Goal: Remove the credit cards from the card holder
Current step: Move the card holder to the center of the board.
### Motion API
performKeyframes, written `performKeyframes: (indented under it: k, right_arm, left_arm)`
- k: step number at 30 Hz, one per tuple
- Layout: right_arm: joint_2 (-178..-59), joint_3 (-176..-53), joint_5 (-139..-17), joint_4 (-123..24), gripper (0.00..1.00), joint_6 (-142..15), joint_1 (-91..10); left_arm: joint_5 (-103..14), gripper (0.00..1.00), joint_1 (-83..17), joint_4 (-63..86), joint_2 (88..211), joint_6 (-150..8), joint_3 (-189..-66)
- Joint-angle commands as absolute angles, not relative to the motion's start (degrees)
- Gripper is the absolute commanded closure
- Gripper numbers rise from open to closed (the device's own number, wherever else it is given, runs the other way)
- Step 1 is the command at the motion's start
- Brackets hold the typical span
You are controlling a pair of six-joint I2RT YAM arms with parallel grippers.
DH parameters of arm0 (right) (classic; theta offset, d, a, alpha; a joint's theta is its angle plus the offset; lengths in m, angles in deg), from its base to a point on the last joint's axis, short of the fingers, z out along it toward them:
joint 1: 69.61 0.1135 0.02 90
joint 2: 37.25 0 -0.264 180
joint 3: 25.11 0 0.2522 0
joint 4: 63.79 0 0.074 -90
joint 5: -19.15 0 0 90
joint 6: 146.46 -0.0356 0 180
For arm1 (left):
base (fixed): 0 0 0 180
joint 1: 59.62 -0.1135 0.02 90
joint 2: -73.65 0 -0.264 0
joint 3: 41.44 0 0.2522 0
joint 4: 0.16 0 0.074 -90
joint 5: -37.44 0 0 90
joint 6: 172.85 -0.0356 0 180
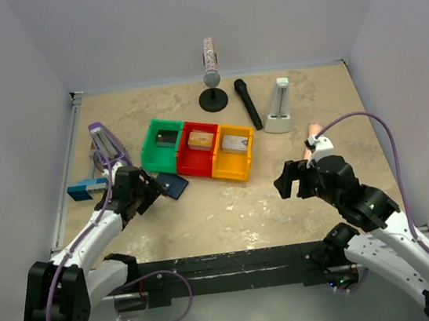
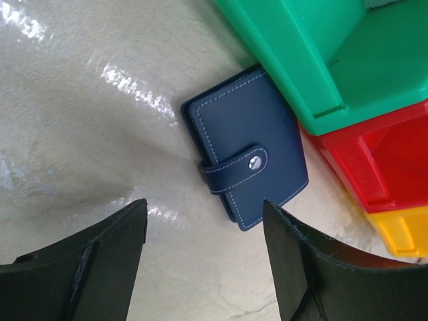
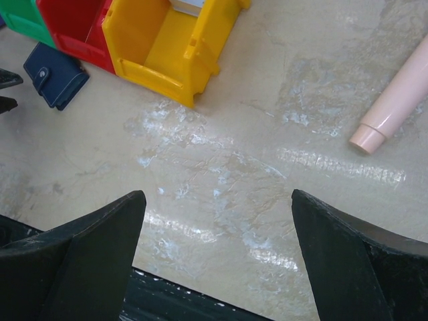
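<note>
Table [image 1: 207, 225], stone-patterned top, walled on three sides.

Card holder [image 1: 174, 186] [image 2: 247, 157] [image 3: 57, 75]: dark navy, lies flat in the left half of the table, about midway between the near and far edges. It is folded shut, with the strap snapped over its front by a metal stud. White stitching runs along its edges. One corner sits right at the near face of the green bin [image 1: 161, 145]; I cannot tell if they touch. With the holder shut, the credit cards do not show.

Left gripper [image 1: 157, 190] [image 2: 202, 224]: jaws spread apart, nothing between them. It is low over the table, just on the left-edge side of the card holder and pointed at it. In the left wrist view the holder lies just beyond the fingertips, clear of both.

Right gripper [image 1: 282, 182] [image 3: 217, 204]: jaws wide apart, holding nothing. It hangs over bare table in the right half, well apart from the card holder.

Green bin, red bin [image 1: 199, 151] and yellow bin [image 1: 232, 156] stand side by side in a row across the middle, each with a small box inside.

Pink tube [image 1: 311, 133] [image 3: 394, 90] lies near the right edge, beside the right arm.

Black microphone [image 1: 247, 103] lies toward the far edge.

Blue-and-white gadget [image 1: 86, 188] sits by the left edge.
</note>
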State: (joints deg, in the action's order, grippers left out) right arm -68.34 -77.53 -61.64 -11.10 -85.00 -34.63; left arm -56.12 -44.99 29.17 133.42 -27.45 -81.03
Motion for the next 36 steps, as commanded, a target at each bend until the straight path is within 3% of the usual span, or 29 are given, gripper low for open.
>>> performKeyframes:
  k: [1, 16, 24, 36]
  right_arm:
    - [-68.4, -76.8, -62.8, -13.7, 0.05, -85.9, -34.4]
    - [-69.0, -76.2, -62.3, -14.0, 0.05, -85.4, -34.4]
    - [-68.3, -76.1, -61.5, -13.2, 0.05, -85.1, -34.4]
    - [-68.3, -75.5, -61.4, -13.0, 0.05, -84.9, -34.4]
  left_arm:
    - [-58.4, 0.27, -44.6, 23.8, 135.7, -24.7, -83.8]
    - [-64.5, 0.28, -43.3, 22.8, 142.5, -25.4, -88.3]
    - [-63.5, 0.41, -44.0, 19.3, 145.7, -26.7, -88.2]
    - [-63.0, 0.43, -45.6, 17.9, 149.1, -27.1, -88.3]
